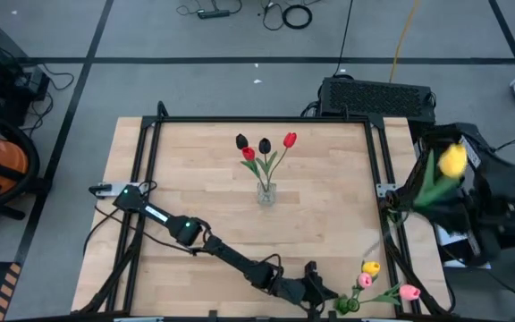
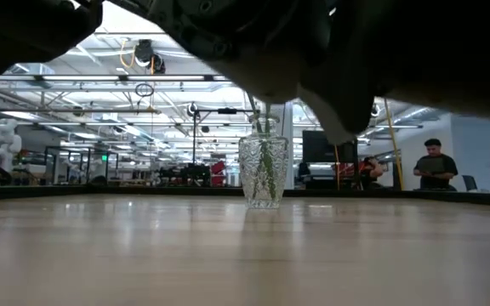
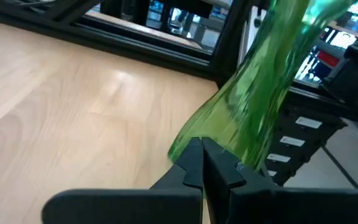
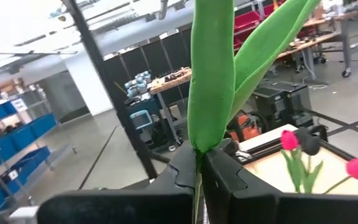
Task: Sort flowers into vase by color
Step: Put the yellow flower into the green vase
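A clear glass vase (image 1: 265, 191) stands at the table's middle and holds two red tulips (image 1: 290, 139) and two black tulips (image 1: 264, 145); it also shows in the low view (image 2: 263, 174). A green glass vase (image 1: 348, 304) stands at the near right corner with a yellow tulip (image 1: 371, 266) and pink tulips (image 1: 409, 292). My left gripper (image 1: 327, 295) is shut, with its tips (image 3: 202, 144) at the green vase (image 3: 260, 93). My right gripper (image 4: 201, 152) is beyond the table's right edge, shut on a yellow tulip (image 1: 452, 159). My left gripper's shut fingertips (image 3: 191, 155) stand at the green vase's lower wall (image 3: 185, 140), coming level from the table's left. I cannot tell whether they touch it. My right gripper pinches the yellow tulip's stem (image 4: 197, 180) between its two fingers, just below the leaves (image 4: 211, 81). The tulip is lifted clear, and its leaves and head rise beyond the fingertips.
A black frame rail (image 1: 383, 179) runs along the table's right edge, between my right gripper and the vases. A black box (image 1: 378, 94) sits behind the far edge. People stand in the room beyond the table (image 2: 436, 166). Bare wood lies around the clear vase.
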Robot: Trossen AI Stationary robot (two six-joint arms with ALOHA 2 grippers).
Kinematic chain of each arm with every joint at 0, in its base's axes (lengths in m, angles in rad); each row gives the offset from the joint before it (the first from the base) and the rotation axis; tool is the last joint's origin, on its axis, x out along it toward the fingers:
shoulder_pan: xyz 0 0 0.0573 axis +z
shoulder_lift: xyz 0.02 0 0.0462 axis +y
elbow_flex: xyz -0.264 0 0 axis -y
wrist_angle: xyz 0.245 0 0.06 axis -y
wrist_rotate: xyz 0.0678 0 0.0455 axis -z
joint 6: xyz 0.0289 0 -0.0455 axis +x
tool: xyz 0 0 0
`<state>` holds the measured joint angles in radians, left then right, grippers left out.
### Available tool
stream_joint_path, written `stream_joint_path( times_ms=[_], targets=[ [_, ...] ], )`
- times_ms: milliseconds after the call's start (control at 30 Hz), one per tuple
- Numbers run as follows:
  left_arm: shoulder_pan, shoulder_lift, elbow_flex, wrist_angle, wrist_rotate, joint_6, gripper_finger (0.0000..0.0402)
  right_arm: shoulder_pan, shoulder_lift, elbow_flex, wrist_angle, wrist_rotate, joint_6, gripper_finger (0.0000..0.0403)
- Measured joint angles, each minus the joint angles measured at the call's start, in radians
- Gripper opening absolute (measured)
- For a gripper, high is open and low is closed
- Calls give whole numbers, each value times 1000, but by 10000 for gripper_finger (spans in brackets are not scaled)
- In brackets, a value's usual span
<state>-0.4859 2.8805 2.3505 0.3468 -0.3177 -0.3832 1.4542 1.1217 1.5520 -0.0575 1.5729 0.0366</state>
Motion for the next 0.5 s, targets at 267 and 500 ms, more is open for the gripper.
stream_joint_path(
  times_ms=[267, 500],
  targets=[
    [9, -84, 0, -71, 119, 122, 0, 88, 187, 17, 541, -2, -378, 1],
    [25, -196, 0, -453, 127, 188, 0, 119, 332, 151, 549, -3, -416, 1]
  ],
)
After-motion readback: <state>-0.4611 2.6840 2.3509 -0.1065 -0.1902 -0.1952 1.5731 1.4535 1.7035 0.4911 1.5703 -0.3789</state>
